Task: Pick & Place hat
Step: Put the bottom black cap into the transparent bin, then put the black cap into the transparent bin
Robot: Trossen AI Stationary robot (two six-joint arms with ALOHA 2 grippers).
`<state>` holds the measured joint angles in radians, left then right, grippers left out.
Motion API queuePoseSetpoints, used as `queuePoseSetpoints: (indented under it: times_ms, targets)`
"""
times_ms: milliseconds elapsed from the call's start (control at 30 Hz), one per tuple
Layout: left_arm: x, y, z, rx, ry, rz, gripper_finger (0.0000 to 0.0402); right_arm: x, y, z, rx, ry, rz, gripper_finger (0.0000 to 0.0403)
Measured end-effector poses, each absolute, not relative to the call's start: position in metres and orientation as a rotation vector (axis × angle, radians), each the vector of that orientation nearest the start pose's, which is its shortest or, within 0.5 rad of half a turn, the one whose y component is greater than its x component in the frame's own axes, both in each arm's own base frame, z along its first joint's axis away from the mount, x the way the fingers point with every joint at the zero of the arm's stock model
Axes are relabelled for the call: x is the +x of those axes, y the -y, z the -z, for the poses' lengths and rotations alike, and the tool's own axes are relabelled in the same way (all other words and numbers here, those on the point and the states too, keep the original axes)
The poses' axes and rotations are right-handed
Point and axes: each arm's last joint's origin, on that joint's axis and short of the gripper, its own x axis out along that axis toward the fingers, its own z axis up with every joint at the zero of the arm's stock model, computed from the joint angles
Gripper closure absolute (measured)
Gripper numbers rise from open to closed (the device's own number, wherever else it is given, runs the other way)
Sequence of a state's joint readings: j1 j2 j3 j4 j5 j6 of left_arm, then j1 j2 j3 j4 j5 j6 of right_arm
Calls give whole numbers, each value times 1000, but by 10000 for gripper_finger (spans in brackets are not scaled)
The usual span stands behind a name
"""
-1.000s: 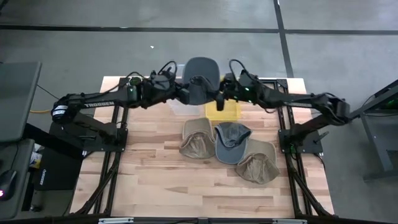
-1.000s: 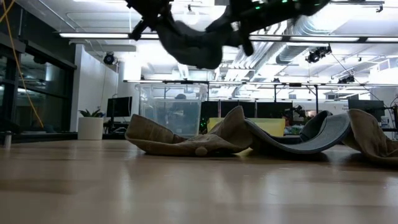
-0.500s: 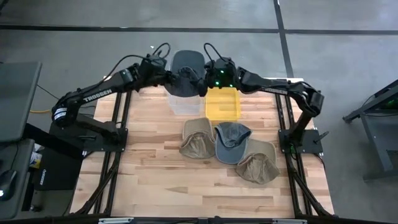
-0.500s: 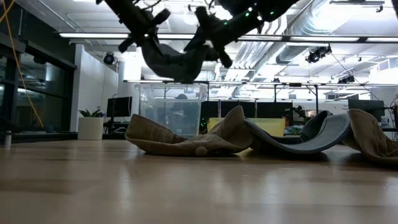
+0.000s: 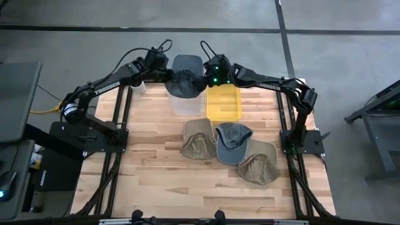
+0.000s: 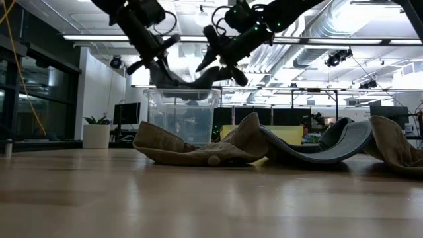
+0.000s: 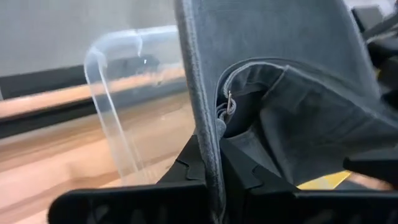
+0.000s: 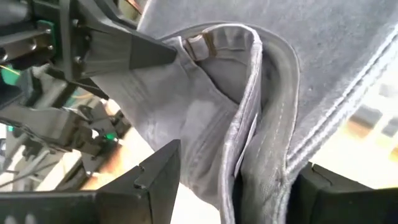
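Care was needed at this step, because the dark grey fabric cap (image 5: 185, 76) was held in the air by both arms at once, directly above the clear plastic bin (image 5: 185, 103) at the far edge of the wooden desk (image 5: 156, 162). The left gripper (image 5: 167, 74) was pinched tightly on the cap's edge, and in the left wrist view the cloth (image 7: 273, 93) was seen clamped between its fingers (image 7: 205, 168). The right gripper (image 5: 207, 77) held the opposite side, its fingers (image 8: 152, 180) set fairly wide around a thick fold of the cloth (image 8: 242, 137).

In the low view the cap (image 6: 187, 82) hung just at the bin's rim (image 6: 184, 92), not yet inside. It was judged that the cap should be lowered by both arms evenly, so that the brim would not catch on the rim. Both grips should then be released together, or nearly so; otherwise the cap could be dragged out by one side. The yellow tray (image 5: 223, 104) stood just beside the bin, so drift to that side was to be avoided.

Three more hats waited near the desk's middle: a tan cap, a grey-blue cap (image 5: 231, 142) and another tan hat (image 5: 259, 164).
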<state>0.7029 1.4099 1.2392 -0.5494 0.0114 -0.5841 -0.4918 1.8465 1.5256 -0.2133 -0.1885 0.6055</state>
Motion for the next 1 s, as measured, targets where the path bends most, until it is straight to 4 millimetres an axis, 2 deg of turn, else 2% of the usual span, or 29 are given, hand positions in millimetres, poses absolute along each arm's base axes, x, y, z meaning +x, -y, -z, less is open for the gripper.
queuePoseSetpoints:
  times_ms: [200,433,700,900,1000]
  targets:
    - [234,-197,-310,-791,-519,-852,361,374,197,-291,746,-418,443,190]
    - [234,-197,-311,-748,-531,-842,289,354,207,-304,762,-423,437,160]
    - [231,-198,-308,-718,-560,-920,207,339,210,-312,739,-469,444,153]
    - [227,-195,-310,-704,-576,-966,195,339,205,-313,714,-495,422,152]
    - [221,-191,-315,-691,-574,-972,195,332,205,-314,727,-528,408,152]
